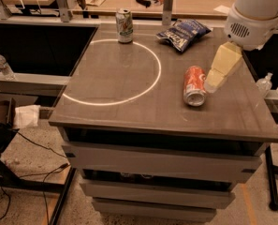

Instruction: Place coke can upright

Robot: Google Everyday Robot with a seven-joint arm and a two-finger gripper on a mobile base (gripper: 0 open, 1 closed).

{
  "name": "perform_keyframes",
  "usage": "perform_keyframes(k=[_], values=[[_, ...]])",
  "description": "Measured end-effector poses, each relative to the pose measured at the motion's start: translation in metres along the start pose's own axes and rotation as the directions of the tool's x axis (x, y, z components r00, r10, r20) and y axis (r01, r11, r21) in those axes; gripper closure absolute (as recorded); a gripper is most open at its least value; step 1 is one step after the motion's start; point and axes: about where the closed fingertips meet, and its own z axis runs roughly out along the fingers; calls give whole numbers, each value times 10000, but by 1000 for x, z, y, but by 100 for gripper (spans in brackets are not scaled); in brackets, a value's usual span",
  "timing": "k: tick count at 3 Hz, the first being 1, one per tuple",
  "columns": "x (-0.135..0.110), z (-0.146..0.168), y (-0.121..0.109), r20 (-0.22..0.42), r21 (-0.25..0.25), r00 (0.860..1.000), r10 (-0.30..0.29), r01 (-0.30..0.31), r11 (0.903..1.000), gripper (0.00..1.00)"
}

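Observation:
The red coke can lies on its side on the right part of the grey table, its silver end facing the front edge. My gripper hangs from the white arm at the upper right. Its pale fingers slant down to the left, and their tips sit just right of the can's upper half, close beside it.
A green-and-white soda can stands upright at the back, on a white circle marked on the tabletop. A blue chip bag lies at the back right. Water bottles stand off the table at left and right.

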Motion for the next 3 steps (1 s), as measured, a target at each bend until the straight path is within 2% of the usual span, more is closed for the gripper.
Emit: perform_keyframes(k=[1, 2, 3], values=[[2, -4, -5, 651, 14, 9846, 1621, -1626, 9867, 0], [1, -4, -5, 661, 18, 9847, 1612, -1616, 9869, 0], [-8, 6, -12, 287, -188, 9724, 2314, -2309, 9728, 0]])
